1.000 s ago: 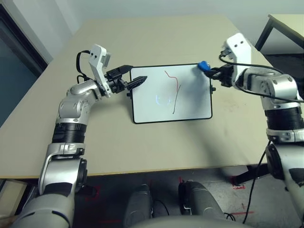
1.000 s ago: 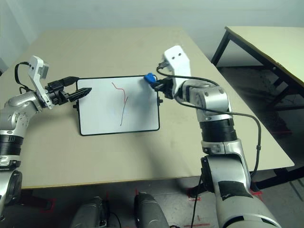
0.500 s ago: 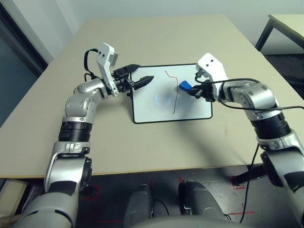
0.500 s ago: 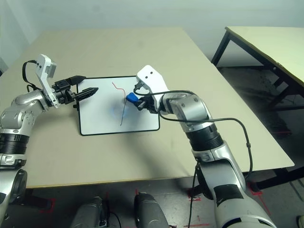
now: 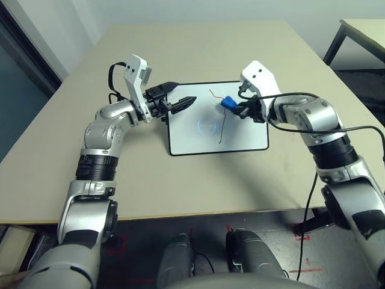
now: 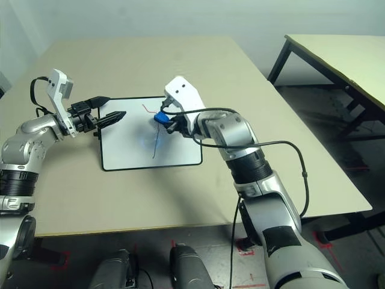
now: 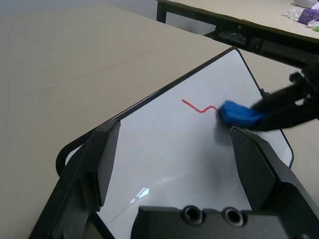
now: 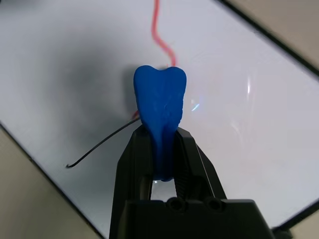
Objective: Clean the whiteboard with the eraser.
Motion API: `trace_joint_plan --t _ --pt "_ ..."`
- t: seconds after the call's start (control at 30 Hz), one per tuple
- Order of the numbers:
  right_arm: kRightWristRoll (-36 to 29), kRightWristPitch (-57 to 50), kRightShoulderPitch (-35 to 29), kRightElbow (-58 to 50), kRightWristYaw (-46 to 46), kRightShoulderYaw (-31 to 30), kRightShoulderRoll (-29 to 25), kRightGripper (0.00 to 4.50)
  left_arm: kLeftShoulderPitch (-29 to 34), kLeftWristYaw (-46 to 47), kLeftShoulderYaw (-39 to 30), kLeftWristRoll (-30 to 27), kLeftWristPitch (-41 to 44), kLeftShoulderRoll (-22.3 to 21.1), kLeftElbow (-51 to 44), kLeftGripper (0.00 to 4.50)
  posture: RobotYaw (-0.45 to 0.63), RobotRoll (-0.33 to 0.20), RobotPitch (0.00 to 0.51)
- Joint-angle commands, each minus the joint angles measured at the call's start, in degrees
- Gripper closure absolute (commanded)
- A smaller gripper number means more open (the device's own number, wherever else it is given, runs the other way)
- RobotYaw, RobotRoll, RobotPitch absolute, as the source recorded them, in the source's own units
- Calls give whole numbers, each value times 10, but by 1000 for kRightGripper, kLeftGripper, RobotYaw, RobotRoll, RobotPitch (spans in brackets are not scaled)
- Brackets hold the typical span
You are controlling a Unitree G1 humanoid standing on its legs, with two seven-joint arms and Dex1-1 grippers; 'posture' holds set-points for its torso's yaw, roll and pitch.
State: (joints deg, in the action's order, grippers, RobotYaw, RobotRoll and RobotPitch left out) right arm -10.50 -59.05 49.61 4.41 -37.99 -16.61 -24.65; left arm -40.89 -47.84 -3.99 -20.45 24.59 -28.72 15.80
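Note:
The whiteboard [image 5: 240, 129] lies flat in the middle of the table, marked with a red squiggle [image 7: 197, 107] and a thin dark line [image 5: 222, 129]. My right gripper [image 5: 236, 109] is shut on the blue eraser [image 5: 228, 103], which rests on the board at the lower end of the red squiggle. In the right wrist view the eraser [image 8: 159, 107] sticks out between the black fingers [image 8: 130, 164], with the red line just beyond it. My left gripper [image 5: 177, 99] is open, its fingertips over the board's left edge, near the far left corner.
The tan table [image 5: 198, 180] has free room all around the board. A second table [image 6: 337, 57] with black legs stands off to the right.
My right gripper has carried the eraser a little to the left and farther up the board, onto the red squiggle's end. The left gripper has stayed in place.

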Motion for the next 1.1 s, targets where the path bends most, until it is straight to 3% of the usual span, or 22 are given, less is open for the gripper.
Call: trace_joint_plan --t 0.03,0.23,0.43,0.53,0.87,1.1 --pt "-12 -54 -44 -60 -12 -35 -10 3946 7 3 0 0 8 -1 -13 0 -53 0 72" --pt "-14 -79 -64 -92 -6 -40 -11 3946 10 7 -1 -2 13 -1 -22 0 -53 0 73" --pt "13 -5 14 30 43 16 17 3946 18 12 -2 -5 22 -1 -40 0 -50 0 74" --pt "20 13 26 59 44 15 15 3947 21 15 -3 -6 26 -1 -47 0 -49 0 73" --pt "-3 -97 -50 -85 3 -49 -23 3949 20 20 -2 -8 33 3 -55 0 -54 0 69" --pt "19 -49 4 -8 39 -13 1 3951 20 21 -1 -8 33 7 -56 0 -55 0 67"
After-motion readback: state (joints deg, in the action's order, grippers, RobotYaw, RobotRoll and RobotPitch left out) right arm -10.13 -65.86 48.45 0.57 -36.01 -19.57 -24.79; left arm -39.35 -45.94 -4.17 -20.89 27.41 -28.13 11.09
